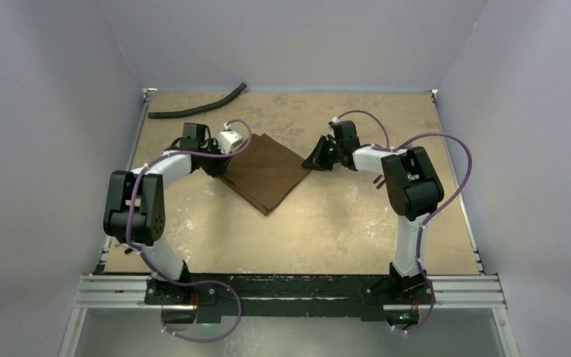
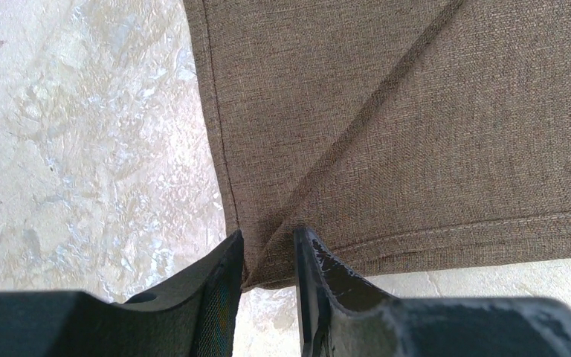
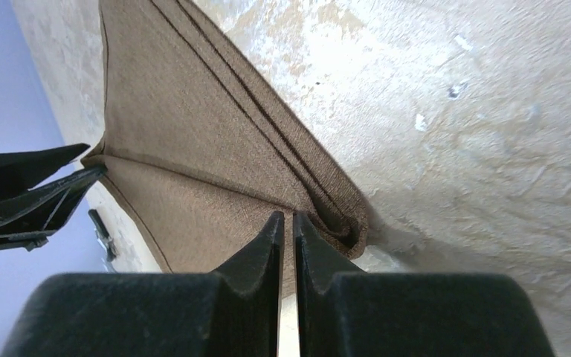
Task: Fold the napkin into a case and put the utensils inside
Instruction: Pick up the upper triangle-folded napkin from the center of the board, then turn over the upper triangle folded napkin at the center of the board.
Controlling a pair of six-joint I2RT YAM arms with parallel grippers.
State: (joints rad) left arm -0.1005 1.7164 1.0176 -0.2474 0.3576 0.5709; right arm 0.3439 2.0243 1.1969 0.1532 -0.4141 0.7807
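Napkin (image 1: pixel 264 172): brown cloth, folded, lying cornerwise mid-table (image 1: pixel 327 223) between my two arms.
My left gripper (image 2: pixel 268 238): jaws narrowly parted, around the napkin's left corner.
My right gripper (image 3: pixel 286 219): jaws almost together, nipping the right corner.
Cloth between grippers: one raised ridge, corner to corner.

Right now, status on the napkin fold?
Left fingers parted around napkin corner. right fingers closed on opposite corner. Napkin folded, ridged between them. Black hose at far edge, clear of it.
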